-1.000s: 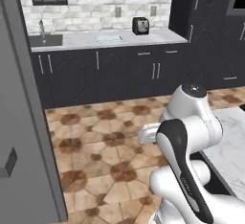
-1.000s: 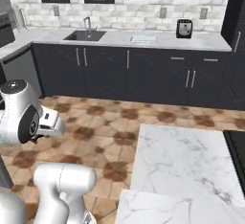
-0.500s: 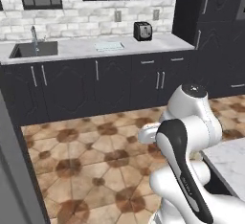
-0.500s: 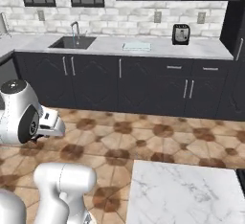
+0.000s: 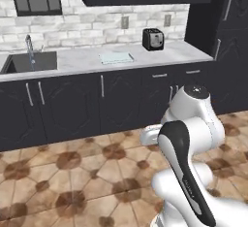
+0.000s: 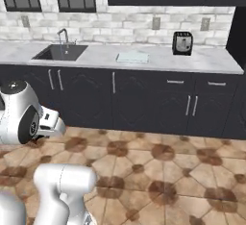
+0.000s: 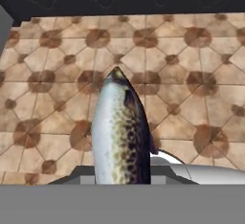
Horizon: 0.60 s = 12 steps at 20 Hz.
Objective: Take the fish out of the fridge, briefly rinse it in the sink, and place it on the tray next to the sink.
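The fish [image 7: 119,132], silvery with a dark speckled side, stands up from the bottom of the hand view over the tiled floor, with my gripper [image 7: 120,179] shut on its lower end; the fingertips are hidden behind it. On the far counter, the black sink [image 5: 31,62] [image 6: 60,52] with its steel tap [image 5: 29,44] lies at the left. The pale blue-green tray [image 5: 116,57] [image 6: 132,56] lies flat just right of it. The fridge is out of view.
A black toaster [image 5: 153,39] [image 6: 182,43] stands on the white marble counter [image 5: 82,66] right of the tray. Dark cabinets [image 6: 144,104] run under the counter. Brown patterned floor tiles [image 6: 158,171] stretch between me and the cabinets.
The whole scene has shifted as the base moved: the fridge side and the near marble island have left the views, and the sink counter now faces me closer. The arm holds its pose.
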Available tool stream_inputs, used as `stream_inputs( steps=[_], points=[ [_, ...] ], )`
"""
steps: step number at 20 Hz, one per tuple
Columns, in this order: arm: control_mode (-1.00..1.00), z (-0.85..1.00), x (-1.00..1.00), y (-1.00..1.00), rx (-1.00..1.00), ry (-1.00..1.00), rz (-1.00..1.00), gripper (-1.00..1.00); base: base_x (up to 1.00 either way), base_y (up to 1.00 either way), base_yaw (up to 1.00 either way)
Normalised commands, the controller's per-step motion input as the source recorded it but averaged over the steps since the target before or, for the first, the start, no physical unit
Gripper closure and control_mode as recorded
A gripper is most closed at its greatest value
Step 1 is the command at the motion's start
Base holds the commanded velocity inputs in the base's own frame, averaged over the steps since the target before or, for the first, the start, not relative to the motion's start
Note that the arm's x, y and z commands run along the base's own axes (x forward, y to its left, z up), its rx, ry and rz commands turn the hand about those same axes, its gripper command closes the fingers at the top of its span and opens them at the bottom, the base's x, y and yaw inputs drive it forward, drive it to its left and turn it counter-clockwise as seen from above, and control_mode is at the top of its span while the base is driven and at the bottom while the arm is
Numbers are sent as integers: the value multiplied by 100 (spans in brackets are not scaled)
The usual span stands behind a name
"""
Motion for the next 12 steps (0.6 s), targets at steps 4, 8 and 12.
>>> stream_inputs(
  steps=[4, 8, 12],
  points=[
    [100, 0, 0, 0, 0, 0, 0, 100, 100, 29, -4],
    [100, 0, 0, 0, 0, 0, 0, 100, 100, 57, -3],
    [100, 0, 0, 0, 0, 0, 0, 100, 100, 91, -2]
  ],
)
